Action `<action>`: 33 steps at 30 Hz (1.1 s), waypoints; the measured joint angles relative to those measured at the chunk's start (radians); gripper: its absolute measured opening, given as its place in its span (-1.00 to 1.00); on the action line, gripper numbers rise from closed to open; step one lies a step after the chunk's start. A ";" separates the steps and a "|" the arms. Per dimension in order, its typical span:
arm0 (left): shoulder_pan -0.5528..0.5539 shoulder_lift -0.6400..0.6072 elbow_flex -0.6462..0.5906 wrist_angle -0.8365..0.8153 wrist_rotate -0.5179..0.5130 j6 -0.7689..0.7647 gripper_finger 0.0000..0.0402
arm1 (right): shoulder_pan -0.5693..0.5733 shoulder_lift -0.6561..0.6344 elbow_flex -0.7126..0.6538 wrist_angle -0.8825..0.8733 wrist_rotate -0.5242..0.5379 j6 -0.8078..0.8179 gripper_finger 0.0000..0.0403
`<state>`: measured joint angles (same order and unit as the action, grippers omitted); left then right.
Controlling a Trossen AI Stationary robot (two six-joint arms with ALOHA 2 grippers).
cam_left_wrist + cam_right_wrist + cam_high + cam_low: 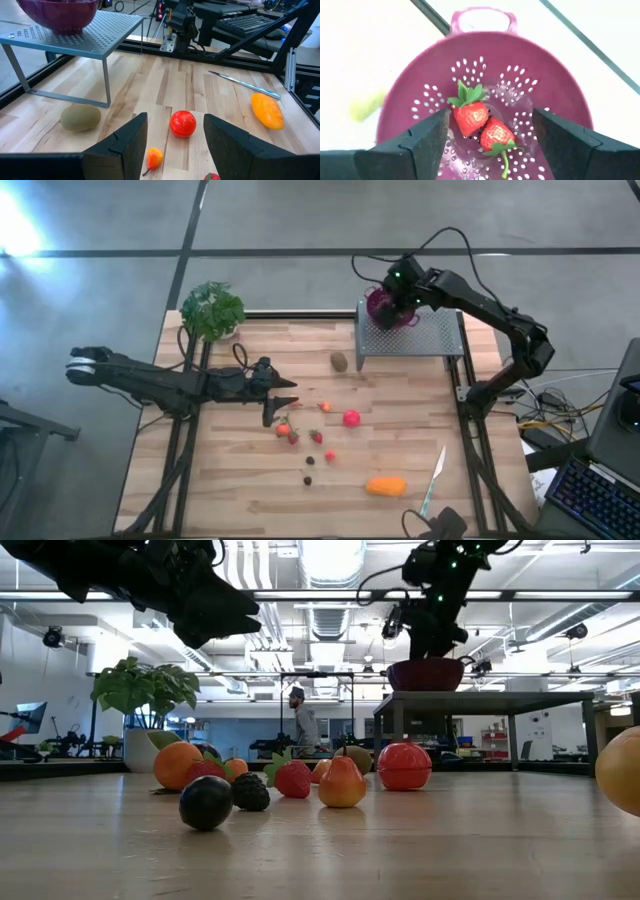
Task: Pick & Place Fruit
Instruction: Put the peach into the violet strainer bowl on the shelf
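Observation:
Toy fruit lies scattered on the wooden table: a brown kiwi, a pink-red ball, strawberries, small dark berries and an oblong orange piece. My left gripper hovers open above the table, left of the fruit. In its wrist view the gripper points toward the red ball, with a tiny orange piece nearer. My right gripper is open above a purple colander. Two strawberries lie on the colander's floor.
The colander stands on a perforated metal rack at the table's far right. A slim pale knife lies near the right edge beside the orange piece. A green leafy plant stands at the far left corner. A person stands far behind the table.

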<state>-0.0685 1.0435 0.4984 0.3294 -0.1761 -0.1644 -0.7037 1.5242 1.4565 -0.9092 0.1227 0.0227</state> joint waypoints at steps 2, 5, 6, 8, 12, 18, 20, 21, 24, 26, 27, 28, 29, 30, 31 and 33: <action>0.000 0.000 0.000 0.000 0.000 0.000 -0.01 | 0.006 -0.015 0.013 0.000 0.000 0.000 0.44; 0.000 0.000 0.000 0.000 0.000 0.000 -0.01 | 0.017 -0.040 0.028 -0.001 0.000 0.000 0.48; 0.000 0.000 0.000 0.000 0.000 0.000 -0.01 | 0.022 -0.049 0.033 0.001 0.000 0.000 0.49; 0.000 0.000 0.000 0.000 0.000 0.000 -0.01 | 0.033 -0.066 0.042 0.000 0.000 0.000 0.50; 0.000 0.000 0.000 0.000 0.000 0.000 -0.01 | 0.056 -0.101 0.050 0.000 0.000 0.001 0.47; 0.000 0.000 0.000 0.000 0.000 0.000 -0.01 | 0.091 -0.158 0.051 -0.008 0.003 0.001 0.36; 0.000 0.000 0.000 0.000 0.000 0.000 -0.01 | 0.105 -0.173 0.051 -0.008 0.003 0.003 0.33; 0.000 0.000 0.000 0.000 0.000 0.000 -0.01 | 0.112 -0.181 0.051 -0.008 0.003 0.003 0.31; 0.000 0.000 0.000 0.000 0.000 0.000 -0.01 | 0.135 -0.201 0.051 -0.008 0.003 0.004 0.26; 0.001 0.000 0.000 0.000 0.000 0.000 -0.01 | 0.149 -0.212 0.051 -0.008 0.004 0.007 0.24; 0.001 0.000 0.000 0.000 0.000 0.000 -0.01 | 0.156 -0.217 0.051 -0.008 0.004 0.008 0.23; 0.001 0.000 0.000 0.000 0.000 0.000 -0.01 | 0.166 -0.222 0.051 -0.008 0.005 0.009 0.21; 0.001 0.000 0.000 0.000 0.000 0.000 -0.01 | 0.173 -0.226 0.051 -0.008 0.007 0.009 0.20; 0.001 0.000 0.000 0.000 0.000 0.000 -0.01 | 0.183 -0.229 0.051 -0.009 0.007 0.010 0.19; 0.001 0.000 0.000 0.000 0.000 0.000 -0.01 | 0.193 -0.233 0.051 -0.010 0.007 0.011 0.18; 0.001 0.000 0.000 0.000 0.000 0.000 -0.01 | 0.216 -0.236 0.051 -0.018 0.007 0.011 0.16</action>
<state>-0.0673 1.0439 0.4984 0.3294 -0.1761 -0.1644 -0.4878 1.2878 1.5074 -0.9274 0.1299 0.0341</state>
